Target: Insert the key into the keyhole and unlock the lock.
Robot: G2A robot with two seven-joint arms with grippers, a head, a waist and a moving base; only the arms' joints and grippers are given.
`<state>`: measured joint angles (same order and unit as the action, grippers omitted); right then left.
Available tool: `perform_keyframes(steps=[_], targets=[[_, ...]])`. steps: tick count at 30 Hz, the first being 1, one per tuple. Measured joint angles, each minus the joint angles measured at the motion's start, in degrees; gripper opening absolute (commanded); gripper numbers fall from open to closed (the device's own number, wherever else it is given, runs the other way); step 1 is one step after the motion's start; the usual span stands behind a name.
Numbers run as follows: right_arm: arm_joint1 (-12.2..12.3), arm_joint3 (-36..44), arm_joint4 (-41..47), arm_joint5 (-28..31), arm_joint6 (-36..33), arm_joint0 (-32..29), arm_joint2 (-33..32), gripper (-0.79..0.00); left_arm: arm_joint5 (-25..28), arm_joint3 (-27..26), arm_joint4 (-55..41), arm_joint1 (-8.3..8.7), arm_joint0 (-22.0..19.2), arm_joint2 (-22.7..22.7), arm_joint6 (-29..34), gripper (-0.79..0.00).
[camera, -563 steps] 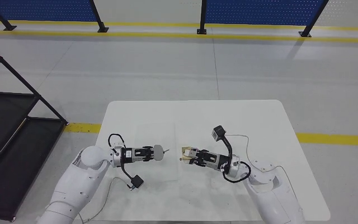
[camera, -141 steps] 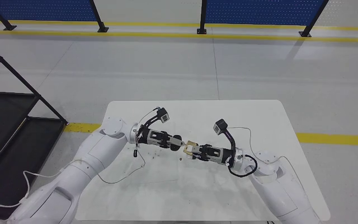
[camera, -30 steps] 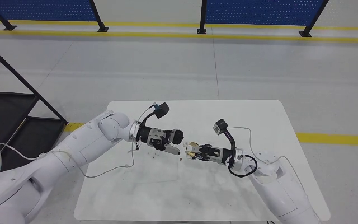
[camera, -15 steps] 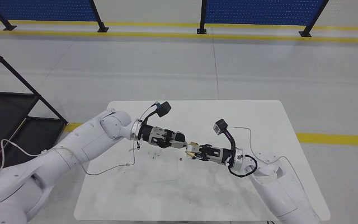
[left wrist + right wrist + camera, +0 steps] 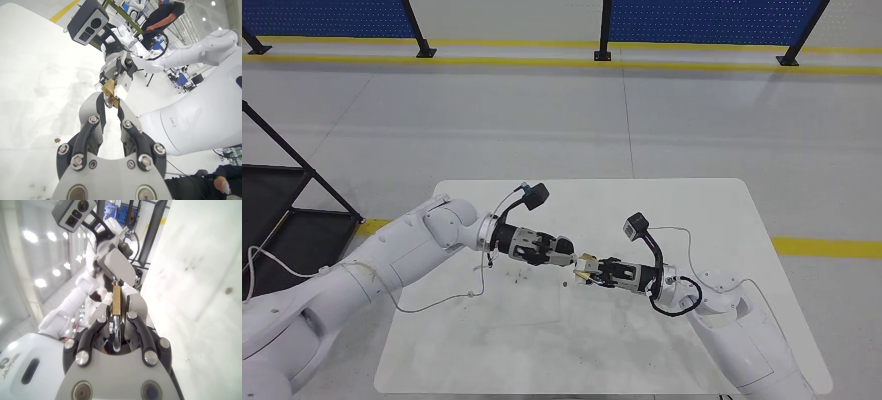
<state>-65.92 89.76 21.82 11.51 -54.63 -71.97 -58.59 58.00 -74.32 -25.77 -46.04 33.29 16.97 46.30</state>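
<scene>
Two things meet above the table (image 5: pixel 662 220): nearest, my left gripper (image 5: pixel 111 100) is part open around the key (image 5: pixel 109 104), its blade touching the lock (image 5: pixel 109 88) at its base. Just beyond, my right gripper (image 5: pixel 117 298) clamps the lock, shackle toward its wrist.

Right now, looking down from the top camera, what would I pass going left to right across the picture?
From the left: black rack → left wrist camera → left hand, part open around the key → brass padlock → right hand gripping it → right wrist camera.
</scene>
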Motion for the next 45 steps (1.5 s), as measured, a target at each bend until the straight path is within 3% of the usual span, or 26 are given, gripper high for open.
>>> perform_keyframes(steps=[13,16,18,30,45], targets=[[0.0,0.0,0.0,0.0,0.0,0.0,0.0,-0.785,0.0,1.15,-1.39,-0.74,-1.35,-2.18,0.0,-0.628],[0.0,0.0,0.0,0.0,0.0,0.0,0.0,-0.785,0.0,1.38,-1.63,-0.86,-1.67,-2.71,0.0,-0.677],[0.0,0.0,0.0,0.0,0.0,0.0,0.0,-0.785,0.0,1.45,-1.79,-0.92,-1.85,-3.0,0.0,-0.785],[0.0,0.0,0.0,0.0,0.0,0.0,0.0,-0.785,0.0,1.81,-1.84,-1.13,-2.24,-3.57,0.0,-0.785],[0.0,0.0,0.0,0.0,0.0,0.0,0.0,-0.785,0.0,0.68,2.49,-0.84,0.15,0.41,-0.01,-0.785]])
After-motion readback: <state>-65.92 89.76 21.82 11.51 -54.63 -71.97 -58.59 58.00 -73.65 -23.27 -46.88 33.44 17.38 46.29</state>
